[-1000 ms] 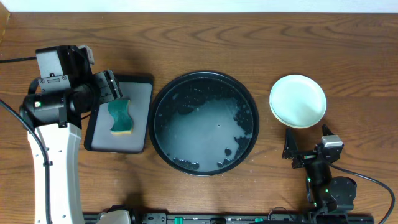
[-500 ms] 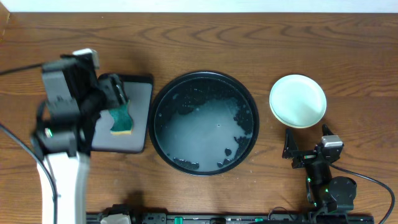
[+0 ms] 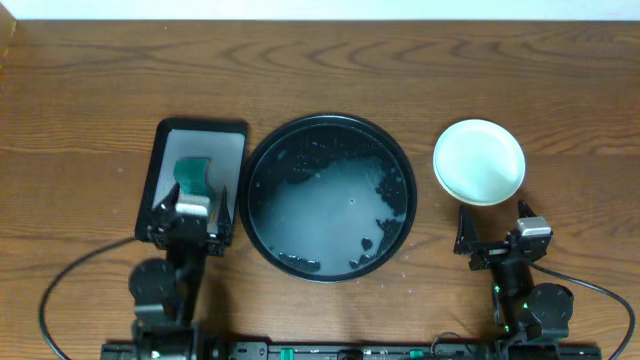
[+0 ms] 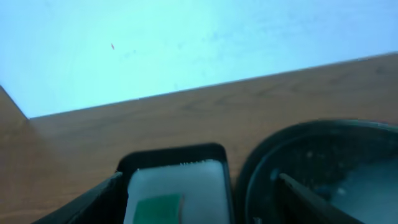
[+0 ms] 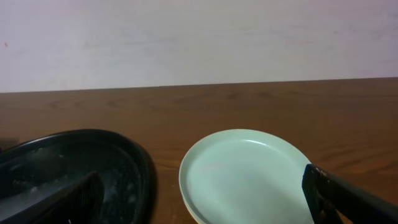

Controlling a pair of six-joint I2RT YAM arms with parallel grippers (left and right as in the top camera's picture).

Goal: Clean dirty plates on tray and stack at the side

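The small tray (image 3: pixel 228 150) lay on the table (image 3: pixel 100 80) just left of the tray (image 3: pixel 329 118), with a green sponge (image 3: pixel 192 176) on it. My left claw (image 3: pixel 190 215) hung over its near end and hid that part, fingers spread and empty. The tray held cloudy water (image 3: pixel 320 205) and dark specks (image 3: pixel 380 185). A mint plate (image 3: pixel 478 162) sat right of the tray, apart from it. My right claw (image 3: pixel 493 235) rested just beside the plate's near edge, released.
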